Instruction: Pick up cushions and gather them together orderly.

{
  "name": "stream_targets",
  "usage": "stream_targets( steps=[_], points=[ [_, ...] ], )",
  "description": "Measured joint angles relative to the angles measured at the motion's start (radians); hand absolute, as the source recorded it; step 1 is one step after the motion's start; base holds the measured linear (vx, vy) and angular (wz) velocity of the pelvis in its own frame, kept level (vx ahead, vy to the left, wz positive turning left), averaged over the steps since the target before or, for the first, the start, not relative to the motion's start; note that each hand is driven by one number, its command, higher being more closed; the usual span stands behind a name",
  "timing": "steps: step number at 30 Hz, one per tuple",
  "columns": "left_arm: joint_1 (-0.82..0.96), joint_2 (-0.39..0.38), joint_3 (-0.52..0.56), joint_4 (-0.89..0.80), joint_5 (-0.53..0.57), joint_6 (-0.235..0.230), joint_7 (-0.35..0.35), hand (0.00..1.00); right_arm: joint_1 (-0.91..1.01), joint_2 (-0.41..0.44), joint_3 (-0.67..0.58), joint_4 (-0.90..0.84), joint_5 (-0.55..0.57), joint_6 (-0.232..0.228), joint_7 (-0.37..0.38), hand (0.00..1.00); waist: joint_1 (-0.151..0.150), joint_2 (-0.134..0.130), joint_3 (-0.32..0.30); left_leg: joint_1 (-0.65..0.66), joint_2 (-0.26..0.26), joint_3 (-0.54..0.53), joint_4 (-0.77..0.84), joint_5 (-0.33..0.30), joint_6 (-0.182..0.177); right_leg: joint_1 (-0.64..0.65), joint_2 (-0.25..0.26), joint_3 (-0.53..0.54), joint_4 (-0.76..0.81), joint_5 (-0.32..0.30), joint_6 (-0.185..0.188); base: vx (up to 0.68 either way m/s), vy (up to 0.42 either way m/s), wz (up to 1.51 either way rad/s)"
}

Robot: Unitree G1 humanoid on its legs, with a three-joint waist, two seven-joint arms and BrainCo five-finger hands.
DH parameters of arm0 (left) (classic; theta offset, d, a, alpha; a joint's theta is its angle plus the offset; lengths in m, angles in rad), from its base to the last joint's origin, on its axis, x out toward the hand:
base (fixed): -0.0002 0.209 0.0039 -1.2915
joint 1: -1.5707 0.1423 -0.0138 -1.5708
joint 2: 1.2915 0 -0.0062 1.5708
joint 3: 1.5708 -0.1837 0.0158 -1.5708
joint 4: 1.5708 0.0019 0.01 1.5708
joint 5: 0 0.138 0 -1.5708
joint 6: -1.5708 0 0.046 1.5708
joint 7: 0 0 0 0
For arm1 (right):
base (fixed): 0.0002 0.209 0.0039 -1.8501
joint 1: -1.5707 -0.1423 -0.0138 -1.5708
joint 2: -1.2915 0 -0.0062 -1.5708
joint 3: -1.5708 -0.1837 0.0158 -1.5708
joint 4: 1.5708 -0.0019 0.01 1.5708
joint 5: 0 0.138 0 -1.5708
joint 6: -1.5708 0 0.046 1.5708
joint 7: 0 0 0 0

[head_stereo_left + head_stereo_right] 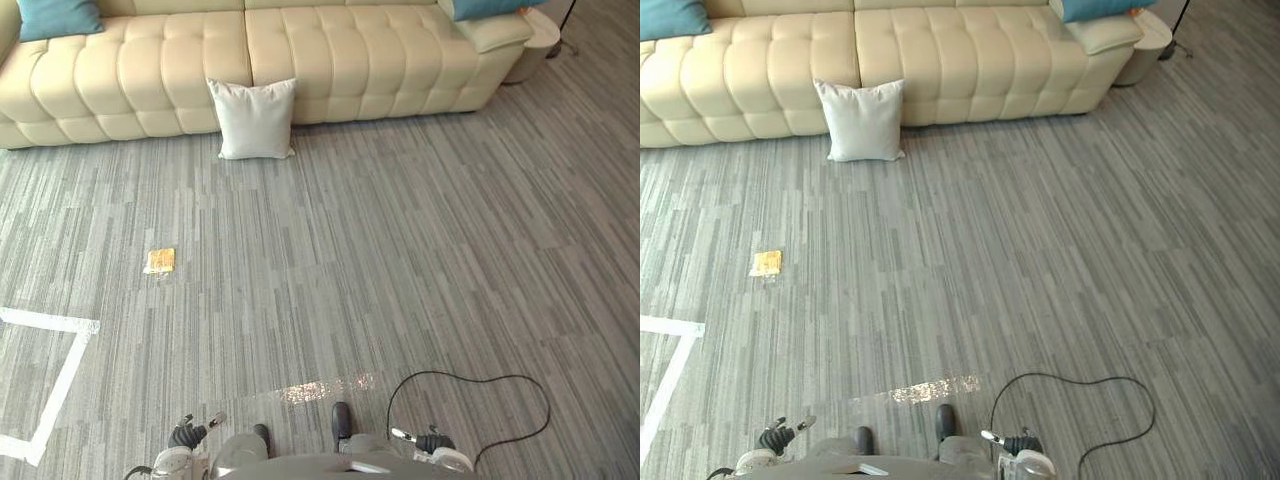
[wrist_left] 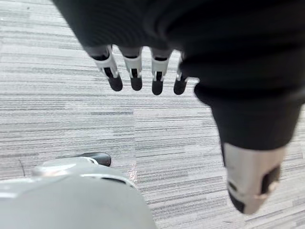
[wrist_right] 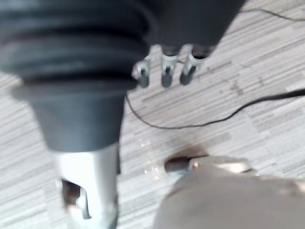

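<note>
A white cushion (image 1: 254,119) stands on the floor, leaning against the front of the cream sofa (image 1: 150,60). A teal cushion (image 1: 58,17) lies on the sofa's left end, and another teal cushion (image 1: 480,7) sits on a cream cushion (image 1: 492,31) at its right end. My left hand (image 1: 190,434) hangs low at the bottom of the view, far from the cushions, fingers (image 2: 135,71) straight and empty. My right hand (image 1: 428,441) hangs likewise, its fingers (image 3: 166,70) relaxed over the carpet and holding nothing.
Grey striped carpet stretches between me and the sofa. A small yellow packet (image 1: 160,261) lies on the floor at the left. White tape lines (image 1: 60,370) mark the floor at the lower left. A round side table (image 1: 532,45) stands past the sofa's right end.
</note>
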Motion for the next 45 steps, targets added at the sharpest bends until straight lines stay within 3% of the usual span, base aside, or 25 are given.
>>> stream_targets(
  steps=[1, 3, 4, 7, 10, 11, 12, 14, 15, 16, 20, 22, 23, 24, 26, 29, 31, 33, 35, 38, 39, 40, 42, 43, 45],
  points=[
    [-0.001, -0.002, -0.001, -0.006, 0.005, 0.000, 0.000, 0.00, 0.011, 0.009, -0.015, -0.029, 0.001, 0.000, 0.000, 0.00, -0.001, -0.003, 0.008, 0.015, -0.003, 0.006, 0.035, -0.005, 0.000, -0.067, -0.028, -0.045, 0.211, -0.038, 0.003, 0.09, 0.142, 0.26],
    [0.001, -0.007, 0.009, -0.011, 0.007, 0.000, 0.000, 0.00, 0.036, 0.017, -0.015, -0.071, 0.007, -0.001, 0.000, 0.00, -0.008, 0.002, 0.017, 0.060, -0.004, 0.000, 0.035, -0.031, 0.020, -0.156, -0.064, -0.077, 0.475, -0.032, -0.007, 0.16, 0.176, 0.52],
    [-0.005, -0.007, 0.029, -0.016, 0.012, 0.001, 0.003, 0.00, 0.042, 0.023, -0.016, -0.085, 0.012, -0.009, -0.001, 0.00, -0.011, -0.015, 0.020, 0.090, -0.010, -0.015, 0.033, -0.066, 0.034, -0.209, -0.074, -0.076, 0.608, -0.076, -0.009, 0.20, 0.136, 0.48],
    [-0.004, -0.005, 0.059, -0.015, 0.015, 0.008, 0.005, 0.00, 0.042, 0.034, -0.015, -0.098, 0.012, -0.009, 0.000, 0.00, -0.008, -0.035, 0.021, 0.147, -0.014, -0.032, 0.001, -0.081, 0.034, -0.274, -0.065, -0.097, 0.682, -0.172, -0.025, 0.26, 0.034, 0.22],
    [-0.019, -0.026, 0.069, -0.013, 0.016, 0.010, 0.008, 0.00, 0.023, 0.021, -0.016, -0.106, 0.013, -0.009, 0.001, 0.00, -0.026, -0.007, 0.033, 0.221, 0.008, -0.040, -0.091, -0.080, 0.033, -0.363, -0.007, -0.174, 0.543, -0.185, -0.083, 0.40, -0.039, 0.19],
    [-0.033, -0.043, 0.068, -0.013, 0.016, 0.010, 0.008, 0.00, 0.012, 0.011, -0.015, -0.106, 0.013, -0.008, 0.002, 0.00, -0.039, 0.022, 0.049, 0.256, 0.037, -0.045, -0.129, -0.075, 0.024, -0.385, 0.039, -0.207, 0.432, -0.148, -0.117, 0.47, -0.071, 0.39],
    [-0.053, -0.054, 0.055, -0.009, 0.016, 0.010, 0.007, 0.00, 0.012, 0.012, -0.014, -0.105, 0.012, -0.008, 0.001, 0.00, -0.050, 0.029, 0.059, 0.272, 0.050, -0.063, -0.138, -0.067, 0.009, -0.409, 0.074, -0.210, 0.277, -0.069, -0.124, 0.50, -0.084, 0.46],
    [-0.058, -0.067, 0.047, -0.009, 0.017, 0.010, 0.003, 0.00, 0.039, 0.024, -0.014, -0.102, 0.012, 0.000, 0.002, 0.00, -0.055, 0.005, 0.055, 0.313, 0.039, -0.085, -0.147, -0.067, -0.018, -0.390, 0.084, -0.190, 0.034, 0.065, -0.129, 0.60, -0.158, 0.58],
    [-0.061, -0.073, 0.046, -0.007, 0.019, 0.010, 0.002, 0.00, 0.057, 0.035, -0.022, -0.101, 0.013, 0.001, 0.001, 0.00, -0.064, -0.004, 0.056, 0.354, 0.042, -0.107, -0.156, -0.065, -0.045, -0.357, 0.079, -0.179, -0.007, 0.278, -0.204, 0.85, -0.292, 0.57],
    [-0.098, -0.101, 0.049, 0.008, 0.034, 0.006, -0.003, 0.00, 0.023, 0.036, -0.045, -0.101, 0.012, -0.001, 0.000, 0.00, -0.063, 0.030, 0.082, 0.360, 0.066, -0.103, -0.140, 0.019, -0.110, -0.385, 0.079, -0.200, 0.133, 0.174, -0.247, 0.69, -0.275, 0.41],
    [-0.098, -0.132, 0.084, -0.004, 0.048, -0.002, -0.002, 0.00, 0.029, 0.039, -0.053, -0.111, 0.013, -0.002, 0.001, 0.00, -0.079, 0.034, 0.080, 0.329, 0.089, -0.099, 0.018, 0.196, -0.107, -0.334, 0.072, -0.225, 0.233, 0.024, -0.257, 0.47, -0.245, 0.23],
    [-0.098, -0.144, 0.096, -0.033, 0.048, -0.001, -0.003, 0.00, 0.045, 0.039, -0.049, -0.144, 0.014, 0.000, 0.000, 0.00, -0.077, 0.042, 0.081, 0.193, 0.129, -0.129, 0.322, 0.324, -0.137, -0.266, 0.095, -0.229, 0.214, -0.048, -0.237, 0.49, -0.237, 0.22],
    [-0.095, -0.152, 0.124, -0.047, 0.048, -0.001, -0.004, 0.00, 0.052, 0.037, -0.049, -0.150, 0.018, -0.001, -0.002, 0.00, -0.073, 0.050, 0.078, 0.114, 0.163, -0.136, 0.506, 0.318, -0.154, -0.220, 0.117, -0.230, 0.196, -0.070, -0.241, 0.41, -0.162, 0.05],
    [-0.095, -0.153, 0.137, -0.055, 0.047, 0.000, -0.004, 0.00, 0.054, 0.036, -0.049, -0.151, 0.028, -0.001, -0.002, 0.00, -0.072, 0.050, 0.077, 0.081, 0.180, -0.126, 0.584, 0.313, -0.160, -0.196, 0.127, -0.229, 0.187, -0.079, -0.246, 0.40, -0.127, -0.11],
    [-0.095, -0.155, 0.158, -0.082, 0.044, 0.000, -0.004, 0.00, 0.069, 0.034, -0.042, -0.154, 0.042, -0.005, -0.003, 0.00, -0.053, 0.049, 0.078, -0.021, 0.237, -0.049, 0.755, 0.268, -0.138, -0.106, 0.148, -0.217, 0.167, -0.121, -0.269, 0.38, -0.081, -0.19],
    [-0.094, -0.156, 0.164, -0.122, 0.038, -0.001, -0.003, 0.00, 0.084, 0.023, -0.021, -0.153, 0.049, -0.004, -0.006, 0.00, -0.024, 0.043, 0.077, -0.177, 0.263, 0.049, 0.816, 0.155, -0.079, 0.024, 0.153, -0.174, 0.105, -0.149, -0.257, 0.32, 0.000, -0.21],
    [-0.093, -0.154, 0.167, -0.134, 0.035, -0.002, -0.001, 0.00, 0.089, 0.019, -0.017, -0.153, 0.051, -0.002, -0.006, 0.00, -0.015, 0.042, 0.075, -0.249, 0.265, 0.091, 0.770, 0.104, -0.066, 0.081, 0.151, -0.158, 0.063, -0.150, -0.248, 0.35, 0.058, -0.27],
    [-0.093, -0.146, 0.164, -0.140, 0.035, -0.006, 0.000, 0.00, 0.089, 0.021, -0.010, -0.154, 0.052, 0.000, -0.006, 0.00, -0.007, 0.026, 0.072, -0.305, 0.234, 0.154, 0.569, 0.055, -0.049, 0.156, 0.126, -0.129, 0.021, -0.155, -0.218, 0.44, 0.127, -0.34],
    [-0.097, -0.145, 0.164, -0.142, 0.035, -0.013, 0.000, 0.00, 0.081, 0.032, -0.016, -0.153, 0.053, -0.001, -0.005, 0.00, 0.018, 0.007, 0.075, -0.324, 0.181, 0.159, 0.357, 0.064, -0.052, 0.213, 0.093, -0.088, -0.004, -0.167, -0.195, 0.49, 0.185, -0.54],
    [-0.089, -0.137, 0.161, -0.139, 0.035, -0.013, 0.002, 0.00, 0.061, 0.049, -0.011, -0.147, 0.051, -0.004, -0.005, 0.00, 0.043, -0.005, 0.054, -0.337, 0.139, 0.161, 0.074, 0.180, -0.050, 0.292, 0.050, -0.032, -0.058, -0.208, -0.127, 0.50, 0.285, -0.59],
    [-0.078, -0.131, 0.162, -0.136, 0.033, -0.013, 0.001, 0.00, 0.060, 0.061, -0.011, -0.143, 0.051, -0.005, -0.004, 0.00, 0.049, -0.021, 0.037, -0.333, 0.128, 0.161, 0.096, 0.261, -0.016, 0.309, 0.029, -0.002, -0.067, -0.227, -0.110, 0.50, 0.344, -0.62],
    [-0.074, -0.126, 0.162, -0.137, 0.033, -0.014, 0.001, 0.00, 0.059, 0.074, -0.012, -0.141, 0.050, -0.004, -0.003, 0.00, 0.048, -0.024, 0.019, -0.336, 0.115, 0.160, 0.106, 0.275, -0.001, 0.309, 0.013, 0.006, -0.064, -0.233, -0.107, 0.54, 0.350, -0.46],
    [-0.074, -0.093, 0.155, -0.123, 0.035, -0.011, 0.000, 0.00, 0.059, 0.132, -0.020, -0.138, 0.048, -0.006, 0.000, 0.00, 0.041, -0.082, -0.014, -0.328, 0.065, 0.194, 0.159, 0.201, 0.047, 0.258, -0.057, 0.042, 0.067, -0.229, -0.109, 0.55, 0.328, -0.21],
    [-0.075, -0.090, 0.154, -0.114, 0.035, -0.011, 0.000, 0.00, 0.058, 0.133, -0.021, -0.134, 0.047, -0.005, 0.001, 0.00, 0.042, -0.086, -0.018, -0.316, 0.058, 0.200, 0.170, 0.180, 0.055, 0.244, -0.065, 0.054, 0.123, -0.226, -0.104, 0.54, 0.329, -0.03],
    [-0.081, -0.082, 0.135, -0.095, 0.035, -0.007, 0.000, 0.00, 0.054, 0.132, -0.024, -0.134, 0.044, -0.005, 0.001, 0.00, 0.038, -0.090, -0.018, -0.257, 0.032, 0.208, 0.174, 0.129, 0.073, 0.186, -0.095, 0.065, 0.337, -0.180, -0.038, 0.52, 0.302, 0.08]
  ],
)
